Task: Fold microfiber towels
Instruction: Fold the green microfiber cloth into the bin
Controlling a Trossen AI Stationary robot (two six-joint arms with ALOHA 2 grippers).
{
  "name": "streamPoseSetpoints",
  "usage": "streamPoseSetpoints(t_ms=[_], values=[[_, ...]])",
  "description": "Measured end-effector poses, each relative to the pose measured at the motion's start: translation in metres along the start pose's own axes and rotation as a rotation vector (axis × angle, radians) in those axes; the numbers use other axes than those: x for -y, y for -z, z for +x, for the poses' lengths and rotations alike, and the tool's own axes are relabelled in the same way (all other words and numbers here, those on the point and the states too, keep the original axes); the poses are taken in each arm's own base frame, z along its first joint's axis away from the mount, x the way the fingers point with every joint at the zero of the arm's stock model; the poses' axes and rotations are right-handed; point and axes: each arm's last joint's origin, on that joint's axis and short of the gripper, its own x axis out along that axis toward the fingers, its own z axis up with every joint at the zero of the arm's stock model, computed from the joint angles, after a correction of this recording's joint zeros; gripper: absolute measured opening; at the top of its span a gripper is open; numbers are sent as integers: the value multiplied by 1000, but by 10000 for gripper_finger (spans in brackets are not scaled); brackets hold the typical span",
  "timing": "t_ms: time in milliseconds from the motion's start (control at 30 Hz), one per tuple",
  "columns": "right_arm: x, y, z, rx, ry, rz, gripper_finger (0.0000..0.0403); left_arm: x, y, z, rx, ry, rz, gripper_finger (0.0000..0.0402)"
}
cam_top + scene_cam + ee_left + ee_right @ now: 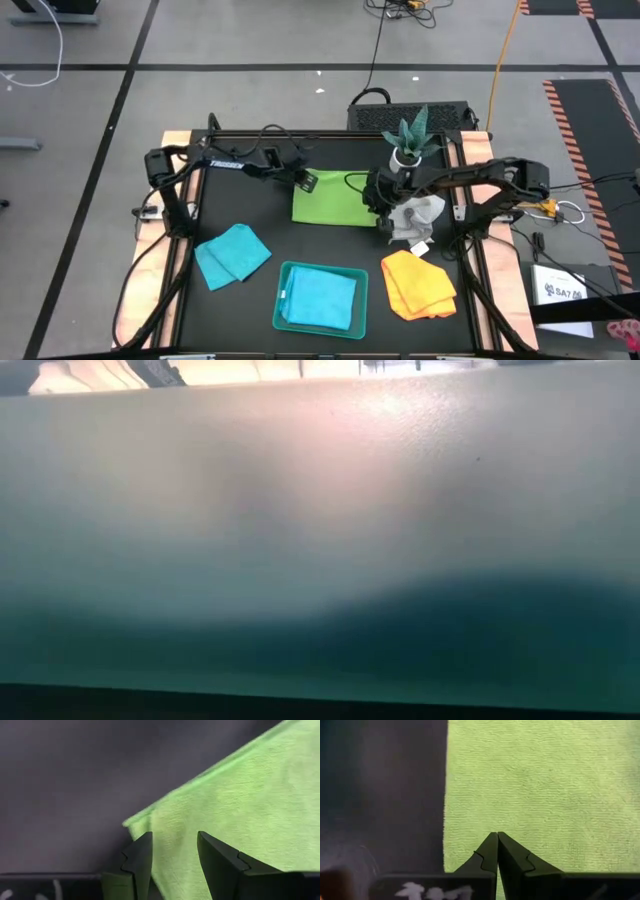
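The lime green towel point(330, 198) lies flat on the black table, one layer as far as I can see. My left gripper point(308, 182) is open at the towel's far left corner point(145, 820), one finger on either side of the corner's edge. My right gripper point(380, 197) is shut just over the towel's right part point(535, 785), near one straight edge, with nothing between its fingers. Other towels lie apart from both grippers: a turquoise one point(232, 255) at the near left, a grey-white one point(420, 215) bunched at the right, and a yellow-orange one point(418, 285) folded at the near right. My left gripper comes down at a slant onto the green towel's far left corner point(165, 835) with its fingers apart. I cannot tell whether the fingertips point(142, 852) touch the cloth. The towel lies flat, not lifted.
A teal tray point(283, 300) at the near middle holds a folded turquoise towel point(322, 298); its wall point(320, 560) fills the low view. A potted plant point(410, 140) stands at the far right, behind my right arm. Bare black table lies between the green towel and the tray.
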Motion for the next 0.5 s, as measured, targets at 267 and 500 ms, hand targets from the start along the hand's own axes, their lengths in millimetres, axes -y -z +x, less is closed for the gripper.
streamPoseSetpoints(t_ms=[267,500], values=[[3,1,-1,1,4,28,0,-10,4,1,4,-165,6,156],[3,1,-1,1,3,20,0,-16,7,-1,-23,-248,14,156]])
